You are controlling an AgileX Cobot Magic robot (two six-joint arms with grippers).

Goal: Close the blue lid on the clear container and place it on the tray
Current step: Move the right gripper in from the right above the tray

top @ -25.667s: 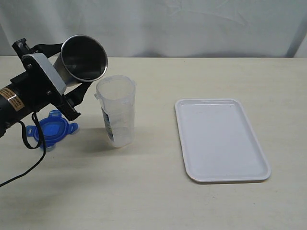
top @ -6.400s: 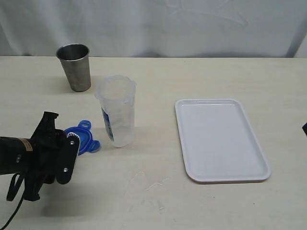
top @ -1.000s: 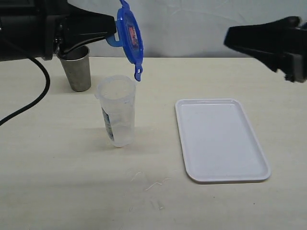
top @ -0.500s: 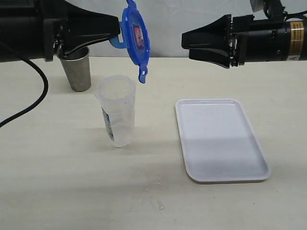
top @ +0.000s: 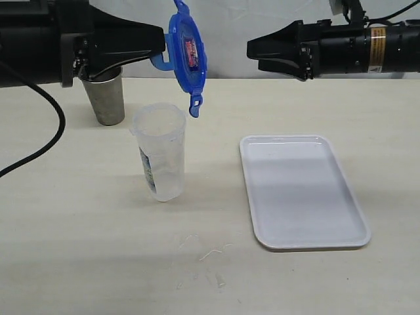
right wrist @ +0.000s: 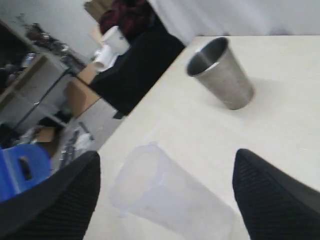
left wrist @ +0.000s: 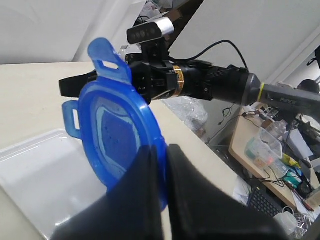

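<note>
The left claw [top: 159,47] is pinched tight on one edge of the lid [top: 187,52], holding it upright in the air above the container [top: 159,151]. The container stands open on the worktop [top: 98,249], left of the tray [top: 302,190]. Capping hasn't begun; I'd say the lid must tip flat and come down square on the rim. The right claw [top: 254,54] hangs high, spread and empty. Where the left claw grips the lid is in view.

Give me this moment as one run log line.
left gripper: shut on blue lid, lid on edge, off clear container | right gripper: open, empty, aloft | tray: nothing on it
</note>
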